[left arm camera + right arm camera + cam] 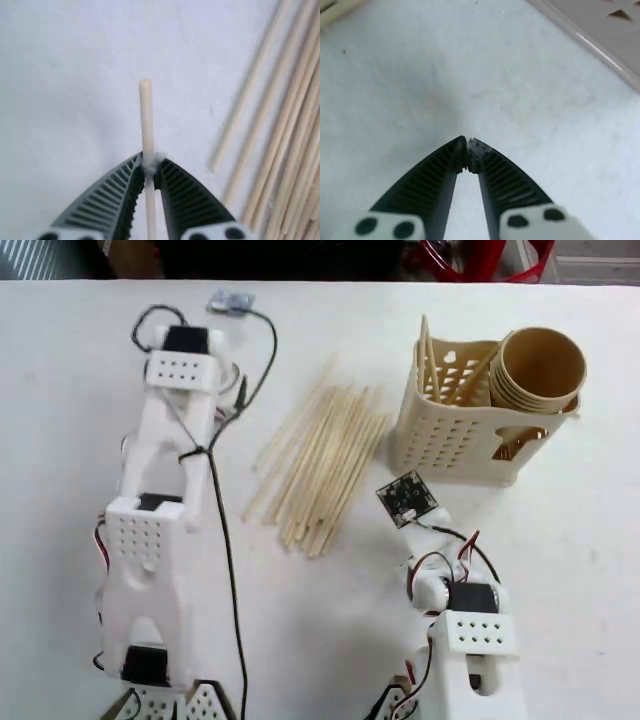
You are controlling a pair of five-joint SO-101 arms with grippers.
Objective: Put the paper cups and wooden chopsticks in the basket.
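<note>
One chopstick [145,115] is clenched in the left gripper [149,167], beyond the loose pile [320,465] beside the basket [440,440]; the right gripper [468,150] is closed and empty. The stick seems light, stiff and slippery, so a mid-length hold likely resists pivoting.

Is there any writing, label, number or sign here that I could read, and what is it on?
None can be read. The basket, the paper cups, the loose chopsticks and the chopstick held in the left gripper are all plain.
The small dark board beside the basket may carry tiny marks, too small to read.
</note>
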